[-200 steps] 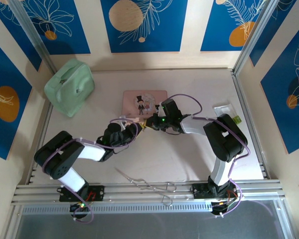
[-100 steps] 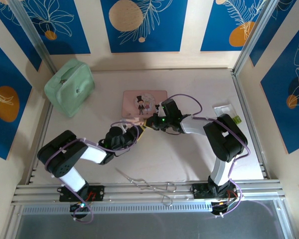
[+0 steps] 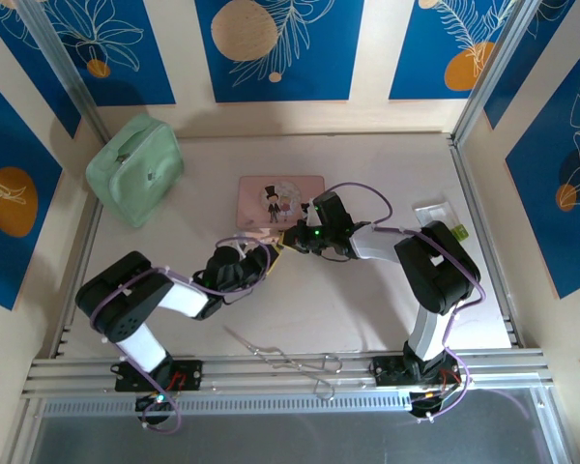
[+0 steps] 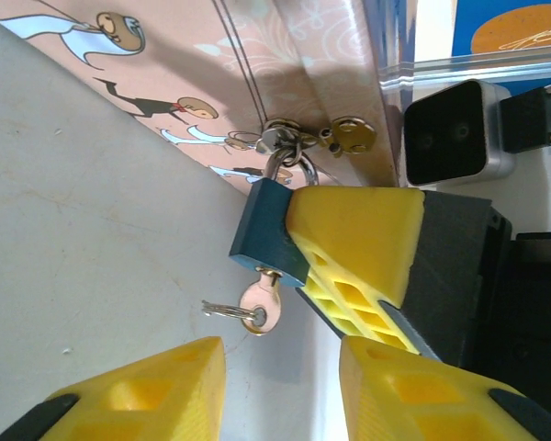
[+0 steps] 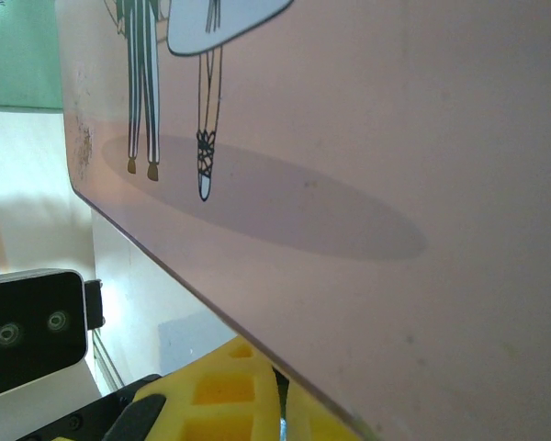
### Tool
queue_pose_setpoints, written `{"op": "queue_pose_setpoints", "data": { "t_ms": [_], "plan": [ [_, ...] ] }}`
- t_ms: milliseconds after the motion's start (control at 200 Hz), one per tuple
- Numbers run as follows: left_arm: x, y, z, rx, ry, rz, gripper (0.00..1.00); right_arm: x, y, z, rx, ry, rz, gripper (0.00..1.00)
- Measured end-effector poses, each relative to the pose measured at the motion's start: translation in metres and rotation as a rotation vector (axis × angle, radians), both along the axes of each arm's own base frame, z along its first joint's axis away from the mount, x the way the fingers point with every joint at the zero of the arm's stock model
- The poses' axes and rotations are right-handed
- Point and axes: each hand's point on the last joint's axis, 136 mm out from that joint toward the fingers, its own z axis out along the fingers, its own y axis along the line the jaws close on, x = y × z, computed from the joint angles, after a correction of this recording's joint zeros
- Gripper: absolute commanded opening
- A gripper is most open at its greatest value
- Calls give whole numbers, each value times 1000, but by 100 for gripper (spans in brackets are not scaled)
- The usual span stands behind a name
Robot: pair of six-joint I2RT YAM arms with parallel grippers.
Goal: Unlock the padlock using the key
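The blue padlock (image 4: 260, 223) hangs by its silver shackle (image 4: 277, 163) from the hasp on the front of the pink picture box (image 3: 281, 198). The key (image 4: 262, 304) sits in the keyhole at the padlock's bottom, with a wire ring on its head. My right gripper (image 3: 290, 238) is shut beside the padlock's body; its yellow fingers (image 4: 354, 230) are close against the body on the right. My left gripper (image 4: 280, 390) is open just below the key, one finger on each side and touching nothing. In the right wrist view the box lid (image 5: 349, 138) looms over my right gripper (image 5: 281, 415).
A green pouch (image 3: 135, 166) lies at the back left. Long metal forceps (image 3: 285, 356) rest near the front rail. A small clear tray (image 3: 435, 215) sits by the right wall. Both arms meet at the box's front edge.
My left gripper has moved only a little. The right arm and the padlock have stayed put.
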Motion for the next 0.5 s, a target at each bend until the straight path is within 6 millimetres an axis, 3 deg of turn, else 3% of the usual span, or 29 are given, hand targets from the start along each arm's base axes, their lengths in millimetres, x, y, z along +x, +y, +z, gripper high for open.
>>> {"op": "queue_pose_setpoints", "data": {
  "t_ms": [500],
  "plan": [
    [2,-2,3,-1,-15,-4,34,0,0,0,-4,7,0,0]
  ]
}}
